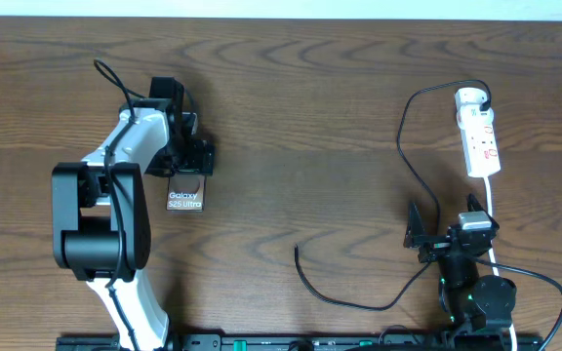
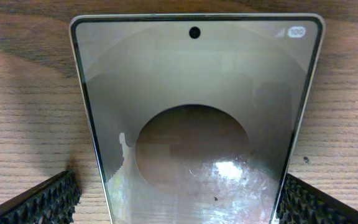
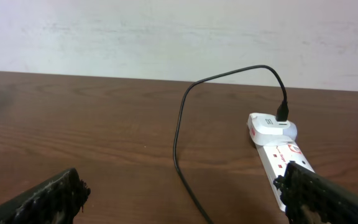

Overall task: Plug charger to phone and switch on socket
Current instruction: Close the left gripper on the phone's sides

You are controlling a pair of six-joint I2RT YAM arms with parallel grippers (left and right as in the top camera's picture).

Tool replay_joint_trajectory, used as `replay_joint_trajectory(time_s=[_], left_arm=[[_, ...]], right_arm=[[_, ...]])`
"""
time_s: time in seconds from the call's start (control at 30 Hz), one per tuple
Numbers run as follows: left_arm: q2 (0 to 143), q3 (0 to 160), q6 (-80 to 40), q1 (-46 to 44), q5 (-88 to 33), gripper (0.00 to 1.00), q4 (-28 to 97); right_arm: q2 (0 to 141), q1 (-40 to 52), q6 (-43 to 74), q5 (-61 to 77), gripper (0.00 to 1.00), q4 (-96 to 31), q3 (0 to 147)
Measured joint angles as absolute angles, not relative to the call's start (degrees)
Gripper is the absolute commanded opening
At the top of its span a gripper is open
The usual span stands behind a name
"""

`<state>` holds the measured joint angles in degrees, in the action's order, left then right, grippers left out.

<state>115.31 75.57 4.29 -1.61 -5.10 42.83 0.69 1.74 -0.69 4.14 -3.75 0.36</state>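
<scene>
The phone [image 1: 185,198] lies flat on the wooden table, showing white "Galaxy" lettering. My left gripper [image 1: 187,168] stands open over its far end. In the left wrist view the phone [image 2: 191,93] fills the frame and the left gripper [image 2: 178,186] has a ribbed finger [image 2: 48,199] on each side of it. The charger cable [image 1: 405,156] runs from the far end of the white socket [image 1: 481,141] in a long loop to a free tip [image 1: 297,250] mid-table. My right gripper [image 1: 445,222] is open beside the socket [image 3: 278,155], above the cable [image 3: 178,143].
The socket's white cord [image 1: 491,210] runs toward the front edge past the right arm's base [image 1: 486,297]. The left arm [image 1: 100,214] covers the table's left part. A pale wall [image 3: 166,31] rises behind the table's far edge.
</scene>
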Motion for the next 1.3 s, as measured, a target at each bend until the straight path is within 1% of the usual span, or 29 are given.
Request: replay_joint_trajectory(time_s=[1.3], left_arm=[[115.2, 75.2, 3.0, -3.1, -4.1, 0.98, 43.6]], right_arm=[[0.7, 1.7, -0.7, 4.1, 0.99, -3.7, 0.4]])
